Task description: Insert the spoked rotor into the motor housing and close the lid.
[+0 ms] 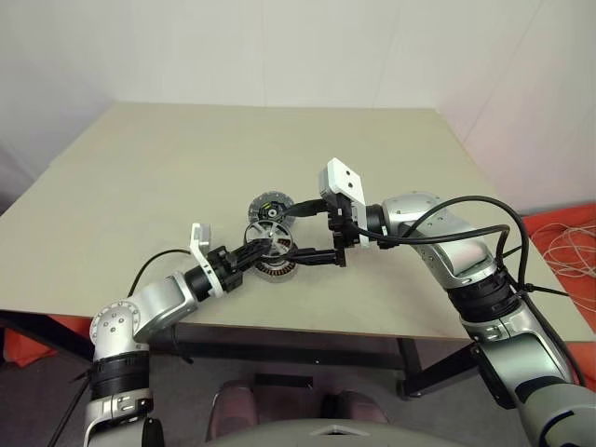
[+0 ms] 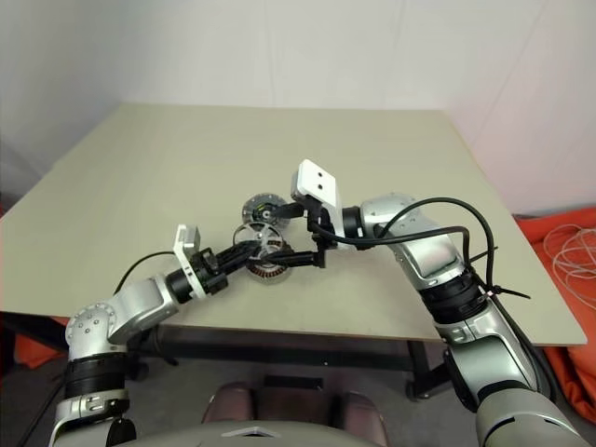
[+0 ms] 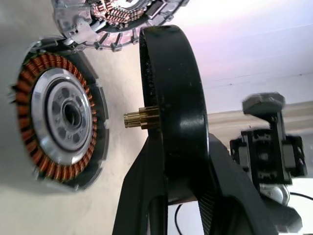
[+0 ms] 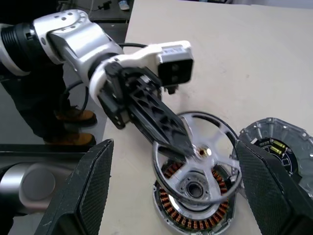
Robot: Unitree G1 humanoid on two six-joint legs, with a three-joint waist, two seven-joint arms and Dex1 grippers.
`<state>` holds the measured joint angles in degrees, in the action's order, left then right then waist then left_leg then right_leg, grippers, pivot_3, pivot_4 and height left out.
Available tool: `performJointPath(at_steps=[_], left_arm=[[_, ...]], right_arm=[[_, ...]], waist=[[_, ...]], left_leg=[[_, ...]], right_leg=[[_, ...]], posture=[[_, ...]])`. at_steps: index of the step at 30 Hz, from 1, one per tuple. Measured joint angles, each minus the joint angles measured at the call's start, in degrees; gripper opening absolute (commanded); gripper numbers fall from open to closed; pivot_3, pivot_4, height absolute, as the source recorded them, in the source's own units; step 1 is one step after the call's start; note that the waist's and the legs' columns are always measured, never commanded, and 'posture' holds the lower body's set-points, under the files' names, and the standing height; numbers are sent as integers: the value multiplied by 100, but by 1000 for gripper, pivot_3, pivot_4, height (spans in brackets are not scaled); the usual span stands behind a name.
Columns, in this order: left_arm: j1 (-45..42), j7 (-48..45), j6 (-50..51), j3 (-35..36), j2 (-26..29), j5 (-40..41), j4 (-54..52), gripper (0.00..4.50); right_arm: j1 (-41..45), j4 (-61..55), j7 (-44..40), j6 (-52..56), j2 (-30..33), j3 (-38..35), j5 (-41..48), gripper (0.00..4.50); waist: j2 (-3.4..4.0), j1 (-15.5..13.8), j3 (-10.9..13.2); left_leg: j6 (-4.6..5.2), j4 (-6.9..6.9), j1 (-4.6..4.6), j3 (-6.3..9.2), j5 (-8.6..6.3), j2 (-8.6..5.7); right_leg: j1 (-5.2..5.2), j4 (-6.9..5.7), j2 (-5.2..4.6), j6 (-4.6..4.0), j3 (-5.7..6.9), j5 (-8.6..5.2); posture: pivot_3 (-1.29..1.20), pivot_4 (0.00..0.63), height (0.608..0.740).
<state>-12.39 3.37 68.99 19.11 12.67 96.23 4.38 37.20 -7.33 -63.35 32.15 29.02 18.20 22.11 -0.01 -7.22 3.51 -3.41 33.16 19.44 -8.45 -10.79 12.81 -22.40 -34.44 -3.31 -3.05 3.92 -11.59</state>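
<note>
My left gripper (image 1: 260, 248) is shut on the spoked rotor (image 4: 202, 152), a black-rimmed ring with silver spokes. It holds the rotor tilted just above the motor housing (image 4: 195, 215), whose copper windings and silver hub show on the table beneath. In the left wrist view the rotor's black rim (image 3: 171, 98) stands edge-on, with a brass shaft pointing toward the housing (image 3: 58, 117). The lid (image 1: 268, 205), a dark patterned disc, lies flat on the table just behind them. My right gripper (image 1: 289, 235) is open, with one finger on each side of the rotor and housing, touching neither.
The beige table (image 1: 186, 158) stretches wide around the parts. Its front edge runs close below the housing. Black cables hang along my right arm (image 1: 438, 233). Orange material and white cords lie on the floor at the right (image 1: 563, 242).
</note>
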Motion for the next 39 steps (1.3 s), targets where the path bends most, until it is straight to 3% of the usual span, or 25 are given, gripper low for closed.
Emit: performJointPath(at_steps=[11, 27, 28, 38, 39], left_arm=[[-354, -296, -130, -178, -4, -401, 773, 416], [-288, -418, -75, -282, -110, -533, 666, 416], [-287, -420, -78, -282, -110, -538, 655, 1147], [-285, -520, -105, -274, -116, -565, 579, 4363], [-286, -539, -106, -270, -117, -546, 559, 4466]], right_arm=[[-5, 0, 3, 0, 111, -12, -45, 4500], [-6, 0, 55, -3, 111, -23, -53, 4500], [-6, 0, 55, -10, 110, -23, -54, 4500], [-6, 10, 60, -39, 106, -23, -66, 4500], [-6, 11, 60, -39, 106, -23, -66, 4500]], waist=[[0, -2, 0], [0, -2, 0], [0, -2, 0], [1, -1, -1], [1, 0, 0]], left_leg=[[-8, -1, 14, 1, 3, 0], [-7, 4, 16, 0, 3, 0], [-7, 4, 18, 0, 3, 0], [-7, 4, 10, 0, 3, 0], [-6, 5, 7, 0, 3, 0]], right_leg=[[-7, -5, 0, 0, -1, 0], [-4, -18, -1, 0, -3, 0], [-5, -19, -1, 0, -3, 0], [4, -21, -1, 0, -4, 0], [6, -22, -1, 0, -4, 0]], posture=[[0, 0, 740], [0, 0, 740], [0, 0, 740], [0, 0, 740], [0, 0, 740]])
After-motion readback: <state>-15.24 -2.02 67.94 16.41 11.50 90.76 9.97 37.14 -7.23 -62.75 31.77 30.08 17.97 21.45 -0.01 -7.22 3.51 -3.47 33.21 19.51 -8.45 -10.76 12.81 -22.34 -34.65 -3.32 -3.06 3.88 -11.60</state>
